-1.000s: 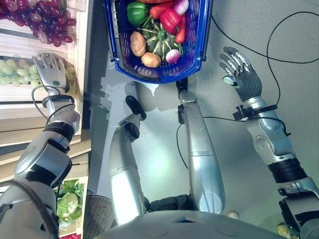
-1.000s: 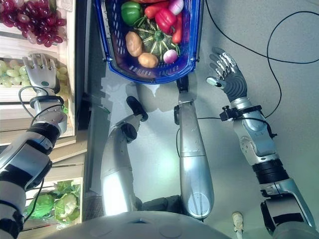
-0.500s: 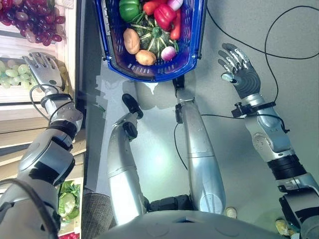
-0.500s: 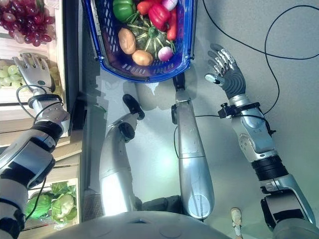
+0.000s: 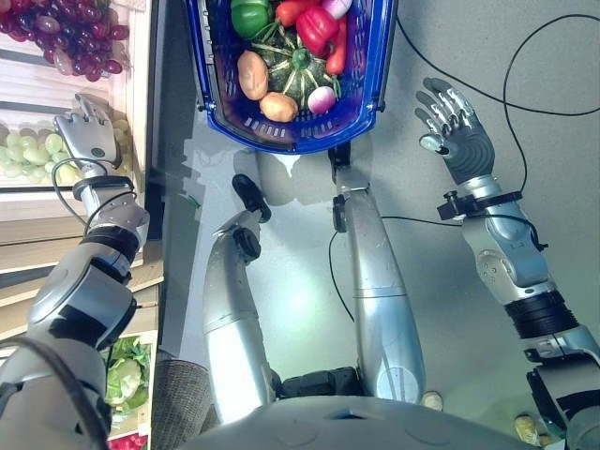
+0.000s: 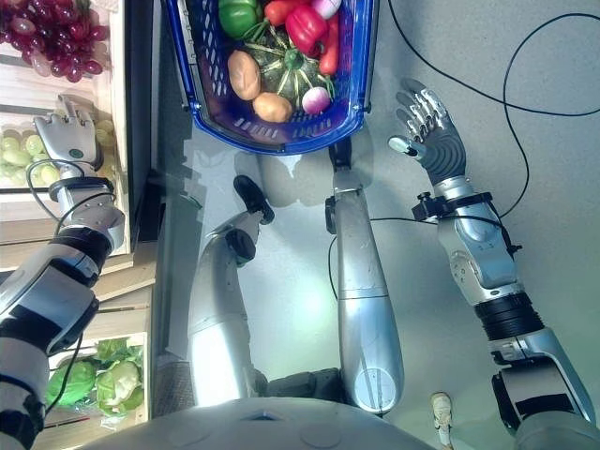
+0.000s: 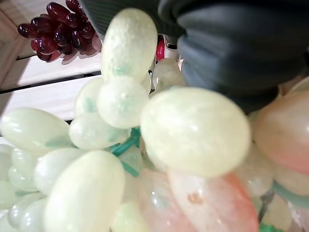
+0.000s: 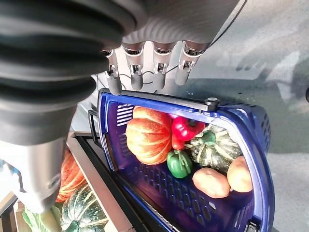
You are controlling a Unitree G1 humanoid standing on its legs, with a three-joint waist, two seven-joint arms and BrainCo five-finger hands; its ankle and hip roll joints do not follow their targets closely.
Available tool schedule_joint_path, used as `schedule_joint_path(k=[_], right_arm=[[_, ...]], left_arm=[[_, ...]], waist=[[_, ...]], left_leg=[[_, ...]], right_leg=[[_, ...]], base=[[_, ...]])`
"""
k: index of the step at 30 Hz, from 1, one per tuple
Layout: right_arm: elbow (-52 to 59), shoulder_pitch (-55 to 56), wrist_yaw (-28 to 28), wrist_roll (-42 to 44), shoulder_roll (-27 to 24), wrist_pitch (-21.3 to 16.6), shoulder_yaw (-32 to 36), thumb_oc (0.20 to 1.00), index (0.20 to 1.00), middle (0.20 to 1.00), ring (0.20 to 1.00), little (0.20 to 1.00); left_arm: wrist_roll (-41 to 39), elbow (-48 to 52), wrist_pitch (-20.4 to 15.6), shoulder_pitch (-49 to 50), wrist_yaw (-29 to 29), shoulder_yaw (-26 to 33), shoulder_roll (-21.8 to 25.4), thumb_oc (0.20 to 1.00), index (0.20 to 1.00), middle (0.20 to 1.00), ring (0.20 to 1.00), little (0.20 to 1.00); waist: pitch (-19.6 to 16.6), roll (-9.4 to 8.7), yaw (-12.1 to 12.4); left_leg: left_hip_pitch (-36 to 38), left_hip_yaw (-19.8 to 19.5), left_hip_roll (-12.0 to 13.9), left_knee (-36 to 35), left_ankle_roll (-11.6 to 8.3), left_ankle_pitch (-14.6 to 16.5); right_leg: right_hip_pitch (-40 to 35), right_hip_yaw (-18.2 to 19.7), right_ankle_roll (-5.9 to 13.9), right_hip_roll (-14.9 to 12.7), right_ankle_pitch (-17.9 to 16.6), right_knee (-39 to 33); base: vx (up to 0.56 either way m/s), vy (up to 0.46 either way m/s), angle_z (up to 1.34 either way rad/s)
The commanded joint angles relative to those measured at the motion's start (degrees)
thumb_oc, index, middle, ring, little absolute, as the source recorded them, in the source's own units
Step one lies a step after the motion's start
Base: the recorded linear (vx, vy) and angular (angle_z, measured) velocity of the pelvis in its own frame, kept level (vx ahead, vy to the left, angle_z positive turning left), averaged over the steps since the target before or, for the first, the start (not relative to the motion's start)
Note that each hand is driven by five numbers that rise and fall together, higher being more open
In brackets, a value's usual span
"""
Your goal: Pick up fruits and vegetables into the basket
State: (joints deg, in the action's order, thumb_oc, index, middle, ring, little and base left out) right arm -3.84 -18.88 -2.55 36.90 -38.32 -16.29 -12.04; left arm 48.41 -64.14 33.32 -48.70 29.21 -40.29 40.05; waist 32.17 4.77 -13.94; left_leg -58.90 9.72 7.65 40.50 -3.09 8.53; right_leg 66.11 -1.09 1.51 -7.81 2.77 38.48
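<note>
My left hand (image 5: 86,139) reaches over the wooden shelf (image 5: 37,202) at my left side, its fingers half closed over a bunch of green grapes (image 7: 91,159). In the left wrist view the grapes sit right under the hand, pale green with a few pinkish ones among them; I cannot tell whether the fingers touch them. A bunch of dark red grapes (image 5: 70,42) lies further along in the same compartment, well apart from the hand. Lower shelf compartments hold leafy green cabbages (image 6: 98,384).

The blue basket (image 5: 370,89) stands on the grey floor (image 5: 553,56) ahead of me, just beside the shelf. It holds a green pepper (image 5: 248,16), a red pepper (image 5: 319,23), a striped green squash (image 5: 295,75), 2 potatoes (image 5: 253,75), a small radish (image 5: 322,99) and, in the right wrist view, an orange pumpkin (image 8: 147,135).

My right hand (image 5: 459,131) hangs over the floor to the right of the basket, fingers relaxed and spread, holding nothing.
</note>
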Motion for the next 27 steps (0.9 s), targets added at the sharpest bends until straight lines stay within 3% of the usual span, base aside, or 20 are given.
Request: schedule_joint_path(k=[1,6,8,10,11,12,13,16,21,27], right_arm=[[6.44,4.46,0.3,-1.5,0.67,-3.12,0.65,1.0,1.0,1.0,1.0,1.0],[7.15,6.48,-0.61,-2.9,1.0,-3.1,1.44,1.0,1.0,1.0,1.0,1.0],[7.54,7.47,-1.77,-3.52,1.18,-2.6,1.75,1.0,1.0,1.0,1.0,1.0],[7.58,7.96,-1.83,-3.95,1.26,-2.6,1.75,1.0,1.0,1.0,1.0,1.0],[7.94,8.6,-2.41,-4.66,1.48,-1.63,1.89,1.0,1.0,1.0,1.0,1.0],[7.97,8.64,-2.43,-4.71,1.52,-1.5,1.79,1.0,1.0,1.0,1.0,1.0],[7.79,8.65,-2.72,-5.45,1.83,-1.02,1.65,1.0,1.0,1.0,1.0,1.0],[7.94,8.55,-3.59,-6.56,2.03,0.76,1.81,1.0,1.0,1.0,1.0,1.0],[9.14,8.45,-2.53,-9.74,2.17,4.26,1.49,1.0,1.0,1.0,1.0,1.0],[9.23,9.03,0.41,-18.09,1.98,11.64,0.92,1.0,1.0,1.0,1.0,1.0]], left_arm=[[-6.4,-4.16,-3.94,10.88,0.99,3.62,1.41,0.2,0.2,0.2,0.2,0.2],[-15.87,-2.0,-9.97,13.29,5.62,6.89,2.36,0.2,0.2,0.2,0.2,0.2],[-29.64,-0.26,-15.32,14.01,4.67,9.79,2.68,0.2,0.2,0.2,0.2,0.2],[-32.79,0.3,-16.73,14.41,3.46,11.66,2.57,0.2,0.2,0.2,0.2,0.2],[-39.78,0.9,-21.88,15.21,0.59,16.92,2.26,0.2,0.2,0.2,0.2,0.2],[-39.76,0.73,-22.34,15.36,0.04,17.52,2.21,0.2,0.2,0.2,0.2,0.2],[-43.27,0.24,-25.87,15.26,-1.8,20.46,2.01,0.2,0.2,0.2,0.2,0.2],[-51.79,0.19,-31.31,15.75,-6.01,25.33,1.93,0.2,0.2,0.2,0.2,0.2],[-61.15,5.15,-34.64,18.32,-9.47,30.33,0.95,0.2,0.2,0.2,0.2,0.2],[-72.21,18.18,-42.41,25.12,-11.78,36.03,-1.81,0.2,0.2,0.2,0.2,0.2]], waist=[[-2.37,-2.16,0.99],[-2.37,-2.24,1.67],[-2.37,-2.31,2.13],[-2.37,-2.34,2.33],[-2.37,-2.32,2.93],[-2.37,-2.34,2.91],[-2.37,-2.33,3.19],[-2.37,-2.22,3.61],[-2.37,-1.68,4.55],[-2.37,-1.24,6.47]], left_leg=[[0.84,1.17,-2.8,-1.13,0.85,2.92],[3.25,1.24,-2.87,-1.98,0.97,2.62],[4.79,1.18,-3.06,-2.57,1.04,2.33],[5.4,1.11,-3.19,-2.83,1.08,2.18],[6.98,0.88,-3.37,-3.38,1.23,1.67],[7.26,0.88,-3.37,-3.49,1.24,1.63],[8.46,0.91,-3.33,-3.92,1.27,1.35],[11.08,0.74,-3.53,-4.87,1.26,0.78],[15.02,0.67,-4.3,-6.97,1.15,-0.06],[18.8,0.01,-5.62,-8.74,1.3,-0.21]], right_leg=[[-2.39,0.37,3.56,-0.15,3.13,-1.1],[-4.83,-0.27,3.63,-0.61,3.31,-1.43],[-6.45,-0.67,3.66,-0.75,3.47,-1.58],[-7.12,-0.73,3.65,-0.81,3.49,-1.72],[-8.67,-0.89,3.63,-0.81,3.66,-1.59],[-8.94,-0.91,3.63,-0.84,3.72,-1.61],[-10.08,-1.06,3.6,-0.98,3.95,-1.59],[-12.61,-1.22,3.53,-1.14,4.34,-1.68],[-16.54,-1.74,3.58,-1.33,4.6,-2.87],[-21.19,-2.69,3.38,-1.48,5.14,-4.29]], base=[[0.01,0.002,0.1],[0.01,-0.013,0.07],[0.0,-0.027,0.08],[0.0,-0.021,0.06],[0.01,-0.019,0.08],[0.01,-0.016,0.08],[0.01,0.001,0.07],[0.0,0.0,0.02],[0.0,0.0,0.01],[-0.01,-0.029,0.08]])
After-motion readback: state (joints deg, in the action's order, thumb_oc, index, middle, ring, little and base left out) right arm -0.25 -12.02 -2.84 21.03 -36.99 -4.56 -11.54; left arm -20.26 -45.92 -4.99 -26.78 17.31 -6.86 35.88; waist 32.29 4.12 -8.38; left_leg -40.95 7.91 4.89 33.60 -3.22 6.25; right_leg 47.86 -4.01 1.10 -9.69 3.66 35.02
